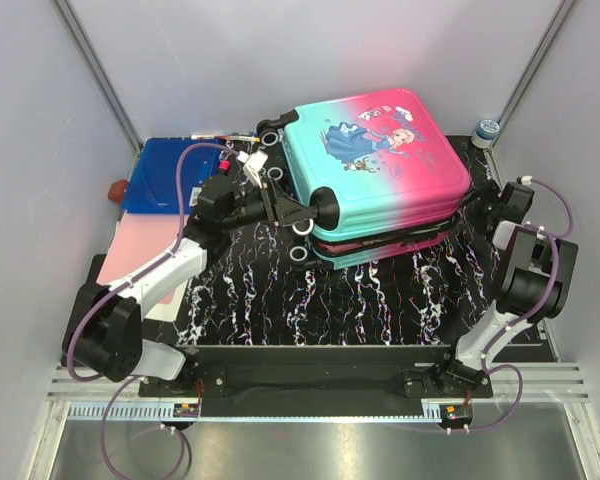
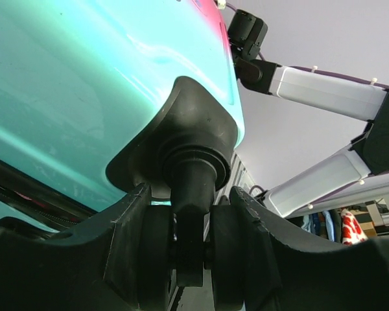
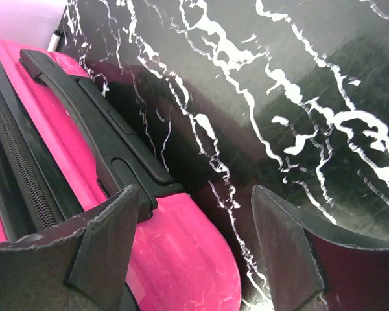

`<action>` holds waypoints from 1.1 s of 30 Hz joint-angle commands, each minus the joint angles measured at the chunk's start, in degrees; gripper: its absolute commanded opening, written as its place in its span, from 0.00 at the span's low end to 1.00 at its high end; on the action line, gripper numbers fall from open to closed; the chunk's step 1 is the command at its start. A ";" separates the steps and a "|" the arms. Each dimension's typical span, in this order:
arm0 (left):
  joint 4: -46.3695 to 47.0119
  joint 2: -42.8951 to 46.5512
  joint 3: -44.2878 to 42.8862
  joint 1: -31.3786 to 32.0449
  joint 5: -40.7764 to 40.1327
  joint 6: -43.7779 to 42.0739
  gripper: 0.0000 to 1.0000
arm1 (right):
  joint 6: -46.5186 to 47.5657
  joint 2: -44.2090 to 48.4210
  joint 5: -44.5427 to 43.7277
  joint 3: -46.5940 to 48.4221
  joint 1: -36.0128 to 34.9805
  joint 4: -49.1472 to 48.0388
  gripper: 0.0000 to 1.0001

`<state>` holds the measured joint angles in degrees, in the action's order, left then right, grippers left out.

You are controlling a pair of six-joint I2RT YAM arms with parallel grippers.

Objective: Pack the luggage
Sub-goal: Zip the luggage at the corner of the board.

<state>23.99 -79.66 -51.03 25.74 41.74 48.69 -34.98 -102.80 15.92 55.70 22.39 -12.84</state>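
One black wheel sits clamped in our left gripper; our right gripper gapes beside the handle; between them we see the luggage lying flat on the marbled table, toward its far side.

Pink-to-teal luggage with cartoon print, black white-veined tabletop, blue folder.

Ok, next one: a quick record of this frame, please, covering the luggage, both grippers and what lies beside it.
luggage: lying flat on the table, halves together, upper half slightly askew
left gripper: clamped on a wheel of the luggage
right gripper: open, at the pink end by the handle
beside it: blue folder, pink sheet
zip: cannot tell whether done up
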 commanded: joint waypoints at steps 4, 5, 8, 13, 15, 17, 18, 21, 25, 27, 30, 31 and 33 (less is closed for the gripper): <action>-1.48 3.10 -2.42 -2.35 1.24 -3.25 0.00 | 1.58 5.23 8.42 -5.51 -10.35 2.64 0.77; -2.18 3.45 -1.98 -3.05 1.42 -4.12 0.00 | 1.50 5.85 8.68 -5.69 -10.96 2.82 0.77; -6.57 4.42 -1.97 -5.07 1.68 -7.36 0.00 | 2.37 8.75 9.04 -6.04 -12.81 4.66 0.77; -12.28 6.27 -1.27 -9.73 3.53 -10.36 0.00 | 3.69 11.74 8.78 -5.87 -16.50 8.01 0.77; -13.87 7.32 -0.92 -12.46 3.88 -12.38 0.00 | 3.61 12.10 8.42 -6.13 -18.96 8.36 0.77; -15.46 8.02 -0.05 -14.30 3.09 -13.52 0.00 | 3.52 12.28 8.16 -6.13 -21.15 8.53 0.77; -14.85 8.64 0.40 -14.75 3.09 -13.53 0.00 | 3.60 12.28 8.07 -6.31 -21.68 8.62 0.77; -15.28 8.82 0.84 -16.50 3.09 -14.14 0.00 | 3.78 12.19 8.68 -6.05 -24.50 9.23 0.77; -15.11 8.38 1.28 -18.70 3.79 -14.85 0.00 | 5.27 14.02 8.96 -6.31 -25.38 11.34 0.78; -15.63 7.77 1.19 -19.67 4.84 -15.55 0.00 | 5.80 16.13 4.41 -7.88 -25.29 14.23 0.79; -15.82 6.80 1.45 -21.16 5.90 -15.82 0.00 | 5.80 22.19 -2.19 -11.47 -24.94 15.74 0.81; -15.55 6.71 1.63 -21.43 6.34 -15.55 0.00 | 5.63 25.25 -3.34 -12.36 -24.07 15.92 0.82; -15.64 6.36 1.54 -22.13 6.87 -15.55 0.00 | 5.10 28.34 -6.24 -14.56 -22.93 16.44 0.83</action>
<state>8.01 -71.72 -49.98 3.90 53.74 37.01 -30.74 -82.08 2.83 44.86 4.01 -2.70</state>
